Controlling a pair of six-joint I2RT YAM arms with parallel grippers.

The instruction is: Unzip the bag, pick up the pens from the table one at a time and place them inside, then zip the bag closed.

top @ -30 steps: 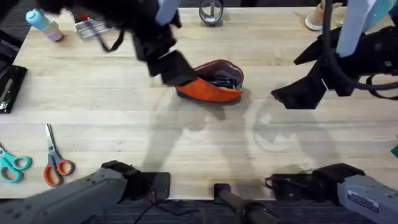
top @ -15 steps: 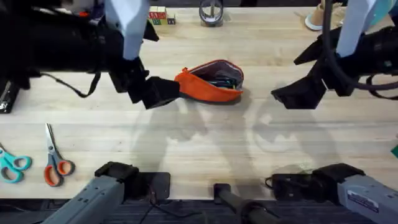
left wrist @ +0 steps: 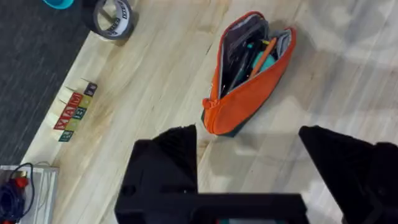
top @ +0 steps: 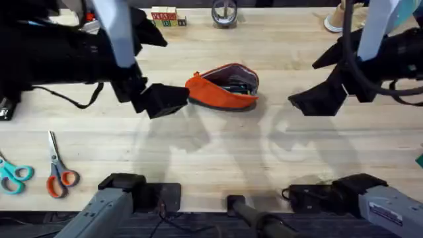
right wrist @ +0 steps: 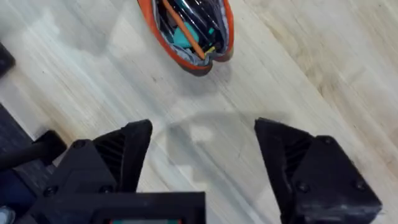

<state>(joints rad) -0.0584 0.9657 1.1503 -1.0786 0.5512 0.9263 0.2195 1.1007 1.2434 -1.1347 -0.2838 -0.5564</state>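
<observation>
The orange bag lies near the table's middle, its zipper open and mouth gaping. Several pens lie inside it against the dark lining. In the left wrist view an orange pen shows inside the bag. In the right wrist view the bag holds an orange pen and teal ones. My left gripper hovers just left of the bag, open and empty. My right gripper hangs to the bag's right, open and empty.
Orange-handled scissors and teal scissors lie at the front left. A tape roll and toy blocks sit at the far edge; the left wrist view shows the tape roll and blocks too.
My left arm has drawn back leftward from the bag's left end and hangs a little clear of it. The bag and right arm have not moved.
</observation>
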